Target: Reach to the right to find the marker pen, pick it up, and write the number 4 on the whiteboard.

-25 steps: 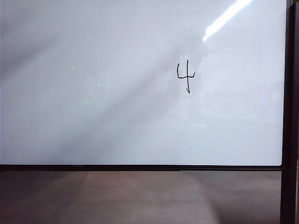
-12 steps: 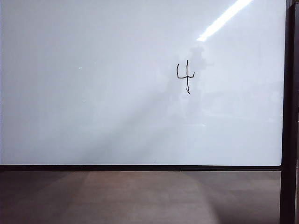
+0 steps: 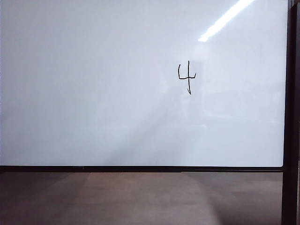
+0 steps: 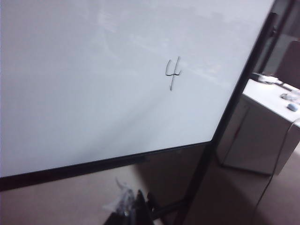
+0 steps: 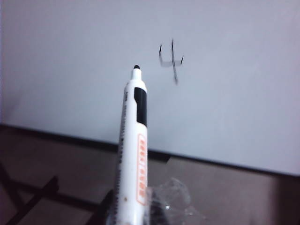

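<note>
The whiteboard fills most of the exterior view, glossy, with a ceiling light streak mirrored in its upper right corner. The number 4 is drawn on its right half, thin black strokes, open at the top, with a long stem that ends in a little hook. Neither arm shows in that view.

In the right wrist view the marker pen sticks out from the right end effector, which is pinching the lower end of its barrel. The pen is white with a black band and an orange label, and its dark tip points toward the board, off its surface and to one side of the 4. Some crinkled clear plastic sits beside the grip.

In the left wrist view the left end effector is only a dark sliver at the frame edge, its fingers pressed together. Past the board's black frame stands a white cabinet on the brown floor.
</note>
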You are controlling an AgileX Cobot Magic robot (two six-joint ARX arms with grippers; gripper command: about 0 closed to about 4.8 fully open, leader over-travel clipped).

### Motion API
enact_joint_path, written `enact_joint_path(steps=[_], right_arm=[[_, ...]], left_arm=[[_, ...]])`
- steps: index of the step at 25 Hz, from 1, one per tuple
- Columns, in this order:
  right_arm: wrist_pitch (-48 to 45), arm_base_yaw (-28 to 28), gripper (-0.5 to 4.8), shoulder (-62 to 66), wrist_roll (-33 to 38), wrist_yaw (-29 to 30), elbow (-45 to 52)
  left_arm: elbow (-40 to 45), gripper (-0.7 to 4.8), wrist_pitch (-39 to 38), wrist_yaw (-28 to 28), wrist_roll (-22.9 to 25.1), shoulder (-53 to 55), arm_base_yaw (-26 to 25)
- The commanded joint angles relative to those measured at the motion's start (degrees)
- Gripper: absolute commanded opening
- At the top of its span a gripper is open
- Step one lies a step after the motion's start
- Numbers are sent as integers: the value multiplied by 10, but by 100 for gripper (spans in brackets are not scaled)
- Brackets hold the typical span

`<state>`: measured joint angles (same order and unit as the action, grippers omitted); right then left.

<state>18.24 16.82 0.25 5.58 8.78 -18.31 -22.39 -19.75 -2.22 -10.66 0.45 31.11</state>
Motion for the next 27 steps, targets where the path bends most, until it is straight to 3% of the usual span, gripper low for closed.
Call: enact_joint_path(steps=[1,20,27], right_arm=[[-39,1,-7,-1,4,2,30],[-53,1,-7,-1,4,4,136],[-62,1,-7,-1,4,3,166]], left_arm=[[45,-5,81,3,-5,-1,-1],[219,-5,202,23,-3,-2,-1],[219,-5,180,23,22,-2,-1]])
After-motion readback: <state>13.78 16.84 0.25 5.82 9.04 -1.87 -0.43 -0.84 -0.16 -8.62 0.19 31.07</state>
